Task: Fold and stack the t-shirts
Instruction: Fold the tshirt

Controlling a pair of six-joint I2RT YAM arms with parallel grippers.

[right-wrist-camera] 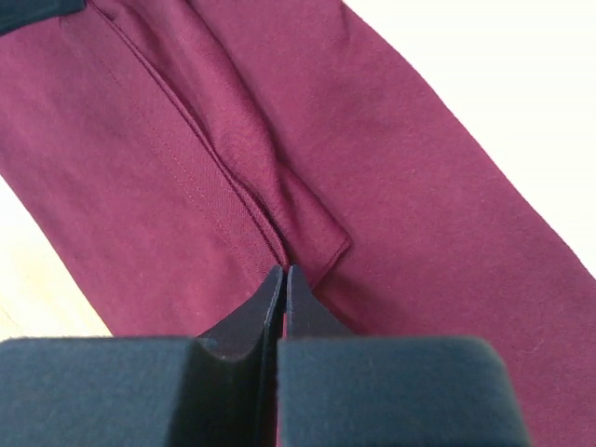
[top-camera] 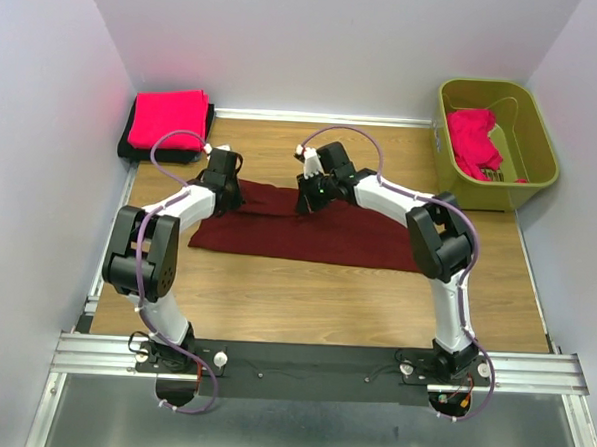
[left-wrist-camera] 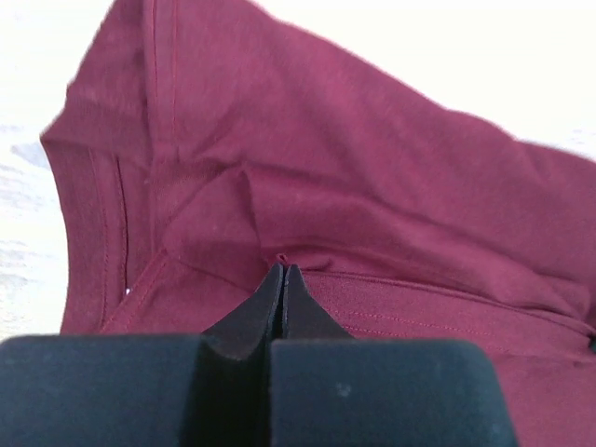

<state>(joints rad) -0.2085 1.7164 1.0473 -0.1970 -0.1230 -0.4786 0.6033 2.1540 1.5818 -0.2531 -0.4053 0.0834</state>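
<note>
A dark maroon t-shirt [top-camera: 308, 236] lies stretched left to right across the middle of the wooden table. My left gripper [top-camera: 226, 202] is down at its back left edge, and my right gripper [top-camera: 308, 205] is down at its back edge near the middle. In the left wrist view the jaws [left-wrist-camera: 282, 270] are shut, pinching a small fold of the maroon cloth [left-wrist-camera: 372, 186] near the collar. In the right wrist view the jaws [right-wrist-camera: 284, 270] are shut on a hemmed fold of the maroon cloth [right-wrist-camera: 419, 214]. A folded pinkish-red t-shirt [top-camera: 168, 117] lies on a folded black one [top-camera: 132, 151] at the back left.
An olive-green bin [top-camera: 538, 146] stands at the back right with a crumpled pinkish-red t-shirt [top-camera: 475, 141] inside. White walls close in the table on the left, back and right. A metal rail [top-camera: 311, 362] runs along the near edge.
</note>
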